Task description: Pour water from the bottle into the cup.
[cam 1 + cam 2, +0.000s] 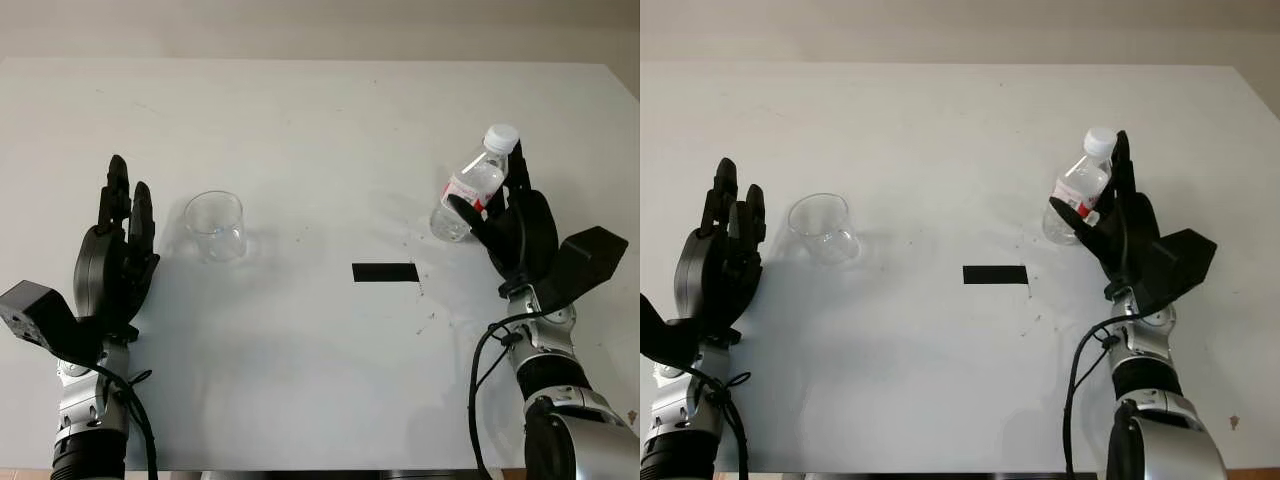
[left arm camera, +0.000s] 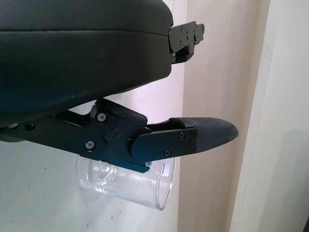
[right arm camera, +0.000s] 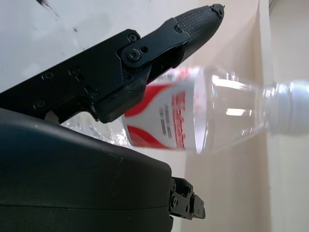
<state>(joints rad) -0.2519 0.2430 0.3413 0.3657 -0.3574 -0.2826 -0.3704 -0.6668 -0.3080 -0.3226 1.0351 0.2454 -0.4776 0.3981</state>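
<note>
1. The right hand [image 1: 515, 235] has its fingers [image 3: 159, 41] open around the bottle [image 1: 470, 190], ready to grip it low on the body around the red-and-white label. That leaves the neck and mouth free, which I'd guess is the point for a pour.
2. The bottle is upright, not yet gripped, its white cap [image 1: 501, 135] at the top. The cap looks to be on, so nothing can come out as it stands.
3. Whether the base touches the tabletop or not, I can't tell from here.
4. The left hand [image 1: 115, 250] is open just beside the cup [image 1: 216, 226], on its outer side, holding nothing. It seems placed to steady the glass if needed.
5. The cup stands upright and looks empty — well apart from the bottle, over on the left half of the table.
6. Between them, nearer the bottle, lies a short strip of black tape [image 1: 385, 271] — probably a placement mark.
7. My reading: the bottle must be carried across before tipping.
</note>
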